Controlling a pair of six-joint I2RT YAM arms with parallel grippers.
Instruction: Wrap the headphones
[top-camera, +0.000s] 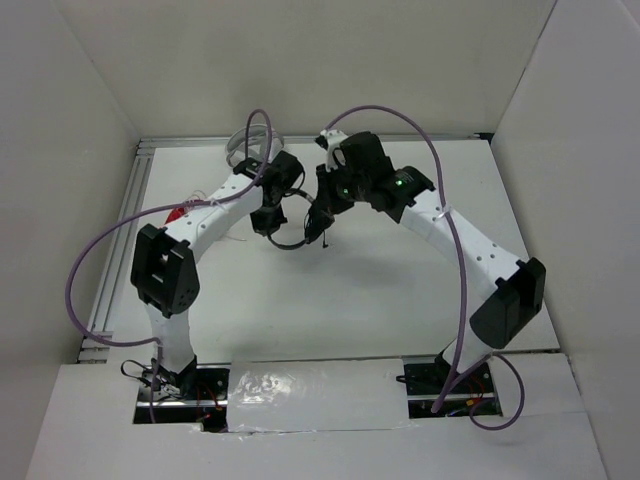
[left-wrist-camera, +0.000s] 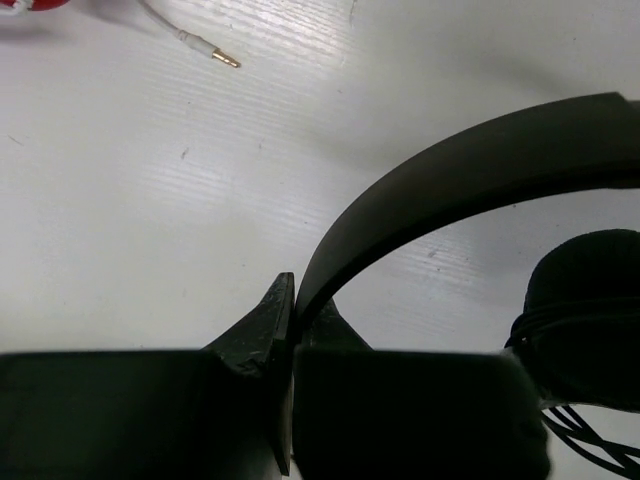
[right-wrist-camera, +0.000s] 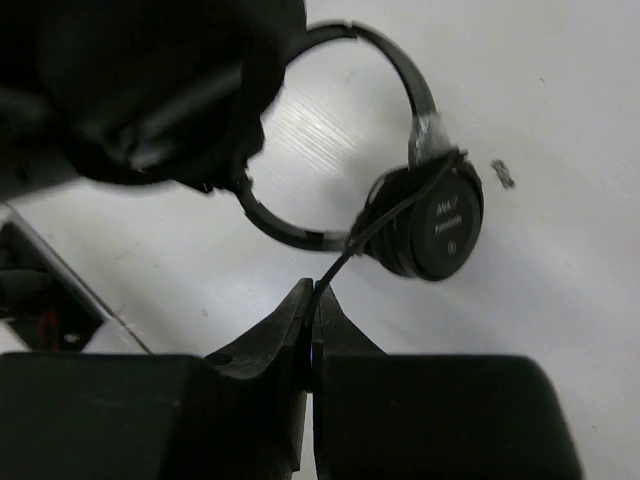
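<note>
Black headphones (right-wrist-camera: 440, 215) hung over the white table (top-camera: 350, 300), a little beyond its centre. My left gripper (left-wrist-camera: 295, 300) was clamped on their headband (left-wrist-camera: 480, 170); my right gripper (right-wrist-camera: 312, 300) pinched the thin cable (right-wrist-camera: 345, 255), jaws nearly together.

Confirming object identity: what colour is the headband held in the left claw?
Black; the headband shows best in the left wrist view.

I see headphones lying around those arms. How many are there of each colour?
black headphones: 1
red headphones: 1
grey-white headphones: 1
Total: 3
</note>
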